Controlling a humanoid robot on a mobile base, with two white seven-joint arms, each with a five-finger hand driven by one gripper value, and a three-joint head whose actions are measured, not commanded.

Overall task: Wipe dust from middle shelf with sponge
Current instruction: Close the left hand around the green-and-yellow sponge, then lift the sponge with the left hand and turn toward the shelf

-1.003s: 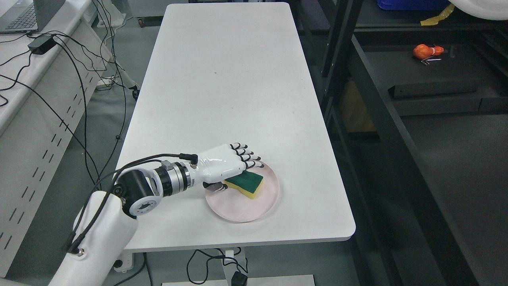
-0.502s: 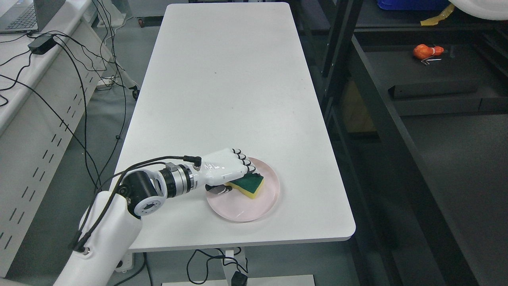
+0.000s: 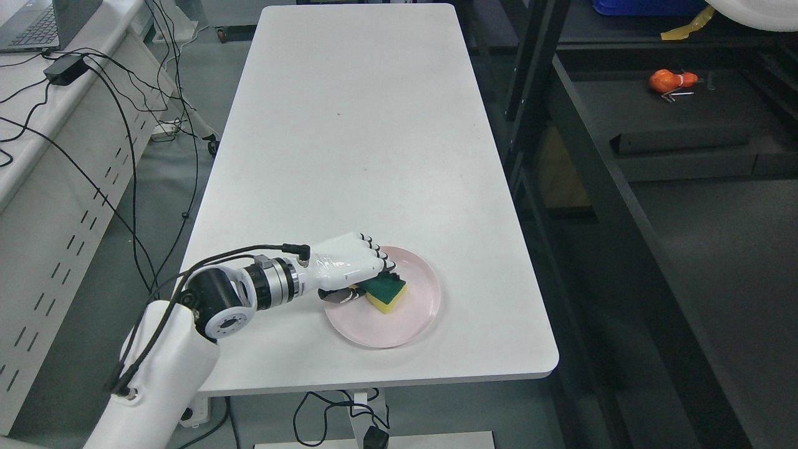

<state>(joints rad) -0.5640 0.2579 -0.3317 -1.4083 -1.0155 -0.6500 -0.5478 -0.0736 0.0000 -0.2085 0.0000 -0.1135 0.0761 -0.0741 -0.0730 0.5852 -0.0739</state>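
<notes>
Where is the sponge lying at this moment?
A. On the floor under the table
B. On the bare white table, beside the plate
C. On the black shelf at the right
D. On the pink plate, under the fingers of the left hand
D: the sponge is on the pink plate, and the left hand has its fingers curled over the sponge's near end.

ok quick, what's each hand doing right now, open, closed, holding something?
Left hand: fingers curled around the sponge on the pink plate, gripping it.
Right hand: not in view.
</notes>
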